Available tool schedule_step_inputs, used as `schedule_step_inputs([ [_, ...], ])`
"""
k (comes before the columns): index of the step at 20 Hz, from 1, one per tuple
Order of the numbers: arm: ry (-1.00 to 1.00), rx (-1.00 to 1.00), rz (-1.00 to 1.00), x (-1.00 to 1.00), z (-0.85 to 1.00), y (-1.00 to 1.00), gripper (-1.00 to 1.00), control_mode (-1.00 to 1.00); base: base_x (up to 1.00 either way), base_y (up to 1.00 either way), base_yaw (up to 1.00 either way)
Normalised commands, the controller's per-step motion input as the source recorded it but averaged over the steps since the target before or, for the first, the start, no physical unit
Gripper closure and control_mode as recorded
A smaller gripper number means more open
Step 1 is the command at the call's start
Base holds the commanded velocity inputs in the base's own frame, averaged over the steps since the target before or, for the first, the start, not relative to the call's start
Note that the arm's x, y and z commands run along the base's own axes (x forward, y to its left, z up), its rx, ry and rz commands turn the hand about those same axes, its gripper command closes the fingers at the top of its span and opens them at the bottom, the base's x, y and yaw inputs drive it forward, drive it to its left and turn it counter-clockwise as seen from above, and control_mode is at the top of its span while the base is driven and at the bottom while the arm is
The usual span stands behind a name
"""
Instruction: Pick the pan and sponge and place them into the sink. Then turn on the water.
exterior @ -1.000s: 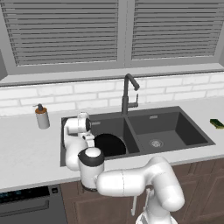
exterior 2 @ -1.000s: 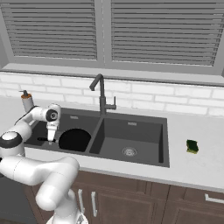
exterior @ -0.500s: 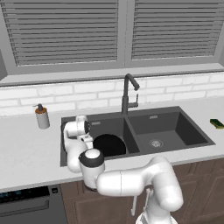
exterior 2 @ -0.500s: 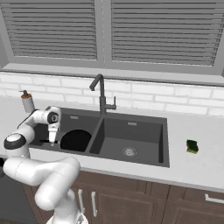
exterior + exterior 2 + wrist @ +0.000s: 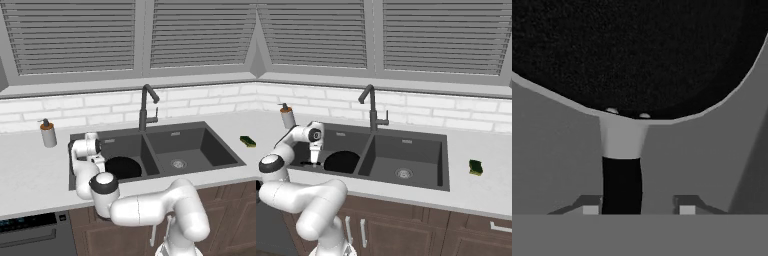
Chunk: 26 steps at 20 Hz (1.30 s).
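Note:
The black pan (image 5: 122, 167) (image 5: 342, 161) lies flat in the left basin of the dark grey sink (image 5: 200, 150) (image 5: 406, 150). Its handle (image 5: 622, 182) points toward the basin's left wall. My gripper (image 5: 97, 162) (image 5: 314, 157) (image 5: 637, 209) hangs over that handle, open, with the handle near one fingertip and a gap to the other. The green sponge (image 5: 247, 141) (image 5: 475, 167) sits on the counter to the right of the sink, far from the gripper. The water is out of view.
A tall dark gooseneck faucet (image 5: 145, 107) (image 5: 372, 107) stands behind the divider between the basins. A soap dispenser (image 5: 48, 134) (image 5: 287, 116) stands on the counter left of the sink. A brick backsplash and shuttered windows close off the back.
The jaws have opened and let go of the pan's handle. The pan stays in the left basin, and the hand has barely moved.

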Motion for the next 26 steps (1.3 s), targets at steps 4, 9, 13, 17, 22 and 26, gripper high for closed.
schedule_step_inputs([
  [4,-0.05,0.0,0.0,0.05,0.0,0.0,-1.0,-1.0,0.0,0.0,0.0],
  [9,-0.23,-0.02,0.0,0.0,0.2,0.0,-1.0,-1.0,0.0,0.0,0.0],
  [13,-0.3,-0.04,-0.01,0.0,0.83,0.0,-1.0,-1.0,0.0,0.0,0.0],
  [17,-0.34,-0.02,0.0,-0.26,0.97,-0.08,-1.0,-1.0,0.0,0.0,0.0],
  [22,-0.37,0.0,0.03,-0.53,0.98,-0.28,-1.0,-1.0,0.0,0.0,0.0],
  [26,-0.38,0.02,0.21,-0.62,0.78,-0.37,-1.0,-1.0,0.0,0.0,0.0],
])
